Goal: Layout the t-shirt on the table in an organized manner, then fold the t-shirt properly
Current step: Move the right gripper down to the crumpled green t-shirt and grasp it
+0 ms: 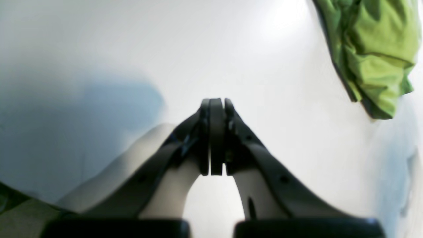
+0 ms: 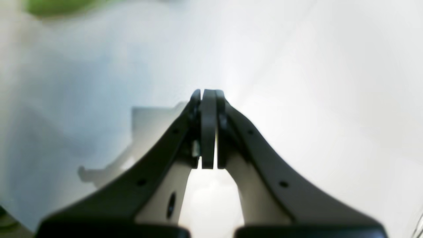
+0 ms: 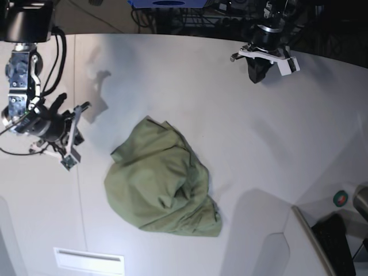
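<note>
The green t-shirt (image 3: 161,184) lies crumpled in a heap in the middle of the white table (image 3: 241,144). My left gripper (image 3: 256,76) hangs over the far right of the table, well away from the shirt, shut and empty. In the left wrist view its jaws (image 1: 216,100) are pressed together and a bunched part of the shirt (image 1: 373,49) shows at the top right. My right gripper (image 3: 80,109) is at the left, a short way from the shirt, shut and empty. In the right wrist view (image 2: 208,92) a blurred green strip of shirt (image 2: 56,5) shows at the top left.
A white slotted panel (image 3: 89,261) sits at the table's front edge. A small round green and red thing (image 3: 341,198) and a dark object (image 3: 339,241) lie off the table at the right. Dark equipment and cables (image 3: 190,14) line the far curved edge.
</note>
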### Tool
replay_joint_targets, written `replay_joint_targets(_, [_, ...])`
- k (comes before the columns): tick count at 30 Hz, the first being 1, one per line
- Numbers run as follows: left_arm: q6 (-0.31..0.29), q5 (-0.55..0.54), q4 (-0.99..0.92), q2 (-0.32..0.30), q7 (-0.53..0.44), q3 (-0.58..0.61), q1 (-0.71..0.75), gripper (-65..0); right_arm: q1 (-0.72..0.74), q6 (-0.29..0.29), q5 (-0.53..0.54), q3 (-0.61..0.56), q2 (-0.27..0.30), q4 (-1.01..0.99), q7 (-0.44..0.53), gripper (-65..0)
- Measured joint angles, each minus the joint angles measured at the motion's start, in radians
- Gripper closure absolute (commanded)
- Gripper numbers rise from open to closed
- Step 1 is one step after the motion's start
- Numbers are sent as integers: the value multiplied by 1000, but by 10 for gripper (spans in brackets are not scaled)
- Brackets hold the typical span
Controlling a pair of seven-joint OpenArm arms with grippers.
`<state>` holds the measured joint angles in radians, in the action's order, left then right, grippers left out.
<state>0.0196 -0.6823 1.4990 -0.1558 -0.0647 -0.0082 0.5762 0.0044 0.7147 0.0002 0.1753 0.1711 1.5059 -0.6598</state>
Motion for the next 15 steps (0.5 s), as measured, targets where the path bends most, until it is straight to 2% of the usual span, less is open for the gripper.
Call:
replay_joint_targets(2, [-1,0,3,4,1,-21,0,0,53,-12,-14,-7,-18,5,-41,0])
replay_joint_targets(6, [-4,0,38,2,-7,-118,3,0,85,-24,-10,0,-80,8,-62,0])
replay_joint_targets(8, [0,0,47,0,0,-164,3,0,86,-14,-9,-15,-101,5,-126,-23])
replay_joint_targets(10, [-2,0,55,3,5,-221,5,0,100,-14,-9,-14,-116,3,-152,-212])
replay_joint_targets(12, [-4,0,57,3,44,-270,5,0,114,-18,-21,-9,-128,4,-156,-360])
replay_joint_targets(15, [3,0,56,2,161,-322,-10,0,124,-20,-2,-10,-144,-50,-137,-375])
